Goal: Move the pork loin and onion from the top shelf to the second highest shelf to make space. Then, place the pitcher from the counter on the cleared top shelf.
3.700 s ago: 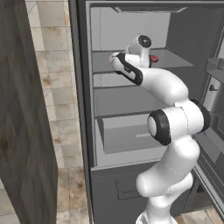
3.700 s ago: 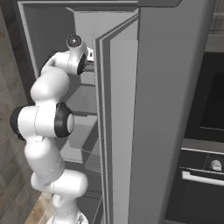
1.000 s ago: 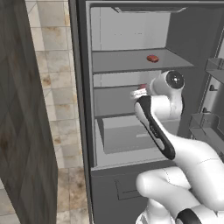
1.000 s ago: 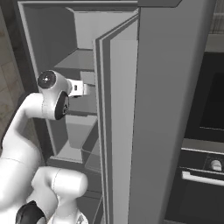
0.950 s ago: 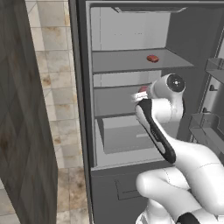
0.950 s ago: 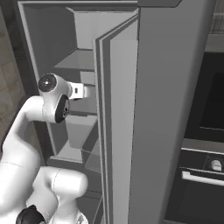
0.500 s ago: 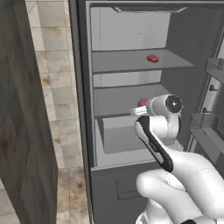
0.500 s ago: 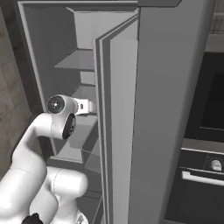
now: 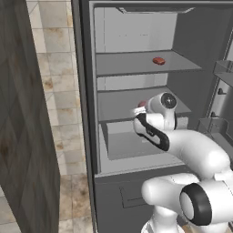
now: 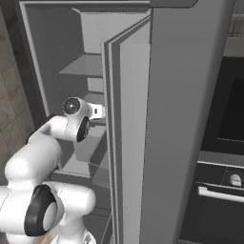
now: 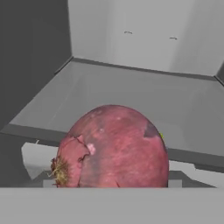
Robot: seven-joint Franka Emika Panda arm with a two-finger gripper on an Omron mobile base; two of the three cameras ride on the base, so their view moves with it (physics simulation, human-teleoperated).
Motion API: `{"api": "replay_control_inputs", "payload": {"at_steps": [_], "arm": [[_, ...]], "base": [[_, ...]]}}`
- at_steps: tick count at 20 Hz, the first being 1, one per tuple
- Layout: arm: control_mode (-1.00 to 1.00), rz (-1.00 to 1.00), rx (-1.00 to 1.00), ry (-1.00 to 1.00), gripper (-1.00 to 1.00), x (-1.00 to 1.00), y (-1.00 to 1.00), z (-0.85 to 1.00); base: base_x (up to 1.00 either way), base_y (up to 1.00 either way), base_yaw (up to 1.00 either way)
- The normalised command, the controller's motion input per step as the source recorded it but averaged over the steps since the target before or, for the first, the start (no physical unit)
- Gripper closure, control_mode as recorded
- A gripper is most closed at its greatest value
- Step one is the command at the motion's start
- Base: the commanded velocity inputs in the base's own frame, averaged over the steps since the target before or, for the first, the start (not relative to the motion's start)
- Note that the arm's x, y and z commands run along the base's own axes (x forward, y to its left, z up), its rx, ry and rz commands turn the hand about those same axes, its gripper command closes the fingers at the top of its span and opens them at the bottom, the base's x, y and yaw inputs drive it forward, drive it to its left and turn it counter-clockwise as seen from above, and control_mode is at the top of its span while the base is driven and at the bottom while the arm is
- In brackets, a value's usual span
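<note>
Pork loin (image 9: 158, 60) on the top shelf (image 9: 136, 67); onion (image 11: 111, 148) before the second highest shelf (image 11: 131, 105), below.

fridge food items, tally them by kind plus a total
pork loin on the top shelf: 1
onion at the gripper, in front of the second highest shelf: 1
total: 2

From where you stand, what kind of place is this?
Most likely a home kitchen: an open fridge with grey shelves, a pork loin on the top shelf, and a built-in oven beside it.
</note>
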Motion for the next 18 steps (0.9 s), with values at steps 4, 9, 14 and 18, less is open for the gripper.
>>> {"api": "replay_control_inputs", "payload": {"at_steps": [4, 9, 14, 18], "arm": [[-1.00, 0.00, 0.00, 0.03, 1.00, 0.55, 0.00, -0.16], [-1.00, 0.00, 0.00, 0.00, 1.00, 0.49, 0.00, -0.35], [-1.00, 0.00, 0.00, 0.00, 1.00, 0.50, -0.03, -0.46], [-1.00, 0.00, 0.00, 0.01, 1.00, 0.56, -0.07, -0.35]], "base": [[0.00, 0.00, 0.00], [0.00, 0.00, 0.00], [0.00, 0.00, 0.00], [0.00, 0.00, 0.00]]}}
